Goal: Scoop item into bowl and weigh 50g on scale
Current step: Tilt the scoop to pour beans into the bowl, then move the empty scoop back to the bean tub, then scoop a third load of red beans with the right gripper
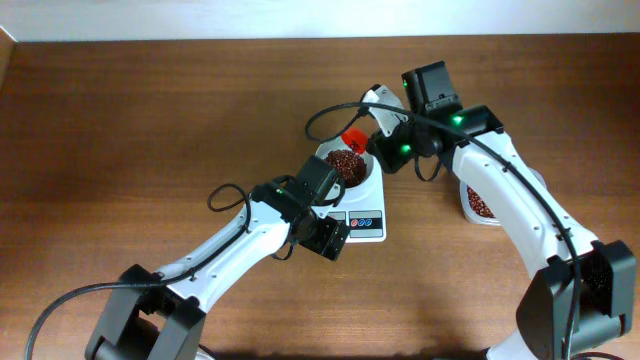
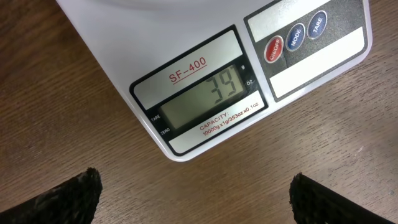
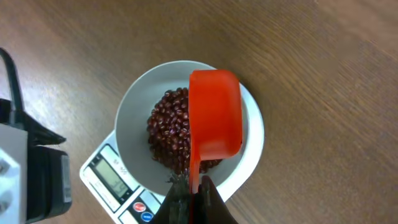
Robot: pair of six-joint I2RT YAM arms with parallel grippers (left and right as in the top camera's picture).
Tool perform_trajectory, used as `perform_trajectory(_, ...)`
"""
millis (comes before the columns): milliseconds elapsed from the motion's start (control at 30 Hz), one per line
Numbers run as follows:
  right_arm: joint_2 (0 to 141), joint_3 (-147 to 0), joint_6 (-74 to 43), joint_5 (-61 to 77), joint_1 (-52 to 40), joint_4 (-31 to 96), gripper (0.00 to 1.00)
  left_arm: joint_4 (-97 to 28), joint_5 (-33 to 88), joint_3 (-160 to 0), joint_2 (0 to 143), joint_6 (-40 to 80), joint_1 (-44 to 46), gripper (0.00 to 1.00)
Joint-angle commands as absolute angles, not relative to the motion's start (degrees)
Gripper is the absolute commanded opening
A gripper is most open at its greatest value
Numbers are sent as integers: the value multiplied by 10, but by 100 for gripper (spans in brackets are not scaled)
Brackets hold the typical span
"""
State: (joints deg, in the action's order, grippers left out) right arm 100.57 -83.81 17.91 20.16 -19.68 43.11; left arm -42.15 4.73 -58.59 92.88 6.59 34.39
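Observation:
The white scale (image 1: 366,222) stands mid-table with the white bowl (image 1: 325,155) on it. The bowl holds a heap of dark red-brown beans (image 1: 347,165). In the left wrist view the scale (image 2: 186,56) shows 39 on its display. My left gripper (image 2: 196,199) is open and empty, hovering over bare table just in front of the scale. My right gripper (image 3: 196,186) is shut on the handle of a red scoop (image 3: 214,115). The scoop is tipped on its side over the bowl (image 3: 134,99) and its beans (image 3: 168,127). The scale's front (image 3: 109,177) shows below.
A clear container (image 1: 480,205) with more beans sits to the right of the scale, partly under my right arm. My left arm's wrist (image 1: 330,240) is close to the scale's front left corner. Brown wooden table all around.

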Motion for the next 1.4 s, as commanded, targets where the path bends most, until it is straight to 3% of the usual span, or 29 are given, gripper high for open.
perform_trajectory(0,1008,-852,157,215,-206,420,4,-420,56,-582,917,59,346,99)
perform_trajectory(33,1008,-852,193,235,-207,426,4,-420,56,-582,917,59,346,99)
perform_trajectory(100,1008,-852,159,180,-206,424,4,-420,56,-582,917,59,346,99)
perform_trajectory(167,1008,-852,188,230,-211,433,4,-420,56,-582,917,59,346,99)
perform_trajectory(233,1008,-852,158,131,-214,432,4,-420,56,-582,917,59,346,99)
perform_trajectory(467,1008,-861,79,229,-203,429,4,-420,56,-582,917,59,346,99)
perform_trajectory(600,1007,-925,40,433,-98,506,4,-420,56,-582,917,59,346,99)
perform_trajectory(700,1007,-940,40,469,3,641,4,-420,56,-582,917,59,346,99)
perform_trajectory(867,1008,-940,40,384,161,806,4,-420,56,-582,917,59,346,99)
perform_trajectory(1033,1008,-938,36,218,211,877,4,-420,56,-582,917,59,346,99)
perform_trajectory(1167,1008,-912,-74,52,210,857,4,-420,56,-582,917,59,346,99)
perform_trajectory(1367,1008,-789,-100,58,210,729,4,-420,56,-582,917,59,346,99)
